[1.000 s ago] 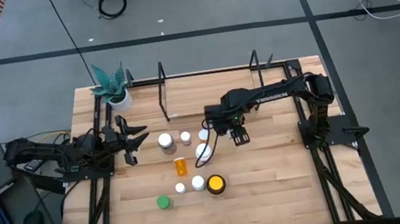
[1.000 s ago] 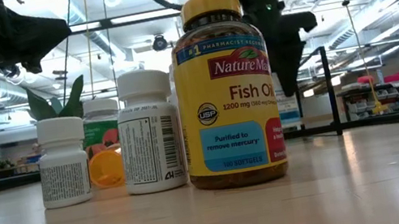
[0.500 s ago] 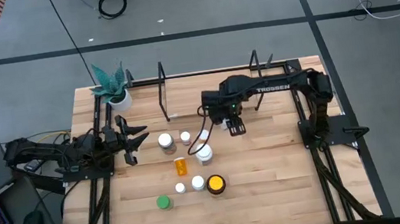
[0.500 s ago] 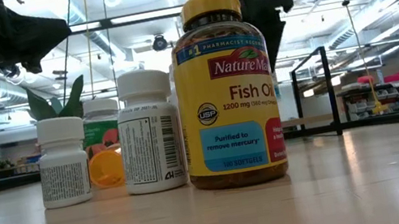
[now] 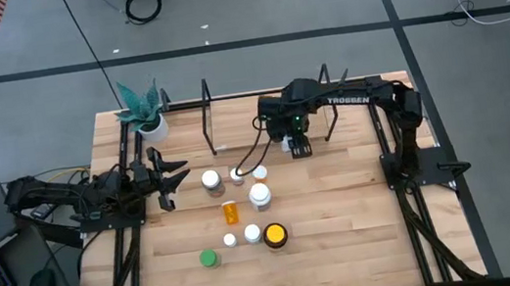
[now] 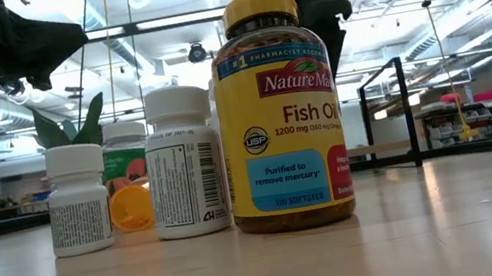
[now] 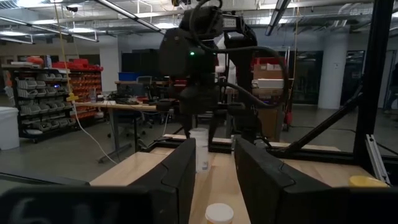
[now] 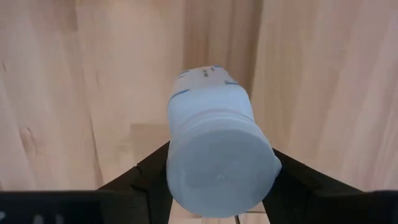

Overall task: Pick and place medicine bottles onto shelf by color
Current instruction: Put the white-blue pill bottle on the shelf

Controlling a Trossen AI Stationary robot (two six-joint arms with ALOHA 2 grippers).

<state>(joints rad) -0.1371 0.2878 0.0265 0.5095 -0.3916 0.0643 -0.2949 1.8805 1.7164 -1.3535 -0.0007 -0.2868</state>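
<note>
My right gripper (image 5: 297, 147) is over the table's far middle, just in front of the shelf (image 5: 268, 93), a low rack of thin black rods. It is shut on a white medicine bottle (image 8: 217, 155), which also shows past my left fingers (image 7: 199, 149). The other bottles stand on their bases mid-table: three white-capped ones (image 5: 237, 175), a taller white one (image 5: 260, 196), the orange one (image 5: 231, 209), two small white ones (image 5: 251, 232), the amber one with the yellow lid (image 5: 274, 233) and the green-capped one (image 5: 209, 259). My left gripper (image 5: 165, 174) waits open at the left edge. My right gripper pinches the white bottle between its two fingers at the cap end (image 8: 221, 177), one finger (image 8: 149, 174) on each side. The fingers come from above, pointing down along the bottle. It hangs upright below the gripper, base (image 8: 205, 78) toward the wood.
A white pot with a green plant (image 5: 146, 118) stands at the far left corner beside the shelf's left upright (image 5: 209, 119). Black rails (image 5: 407, 172) run along both sides of the table. Bare wood lies right of the bottles and along the near edge.
My right gripper has carried the white bottle from beside the bottle group toward the table's far edge and now stands close in front of the shelf. The standing bottles have kept their places.
</note>
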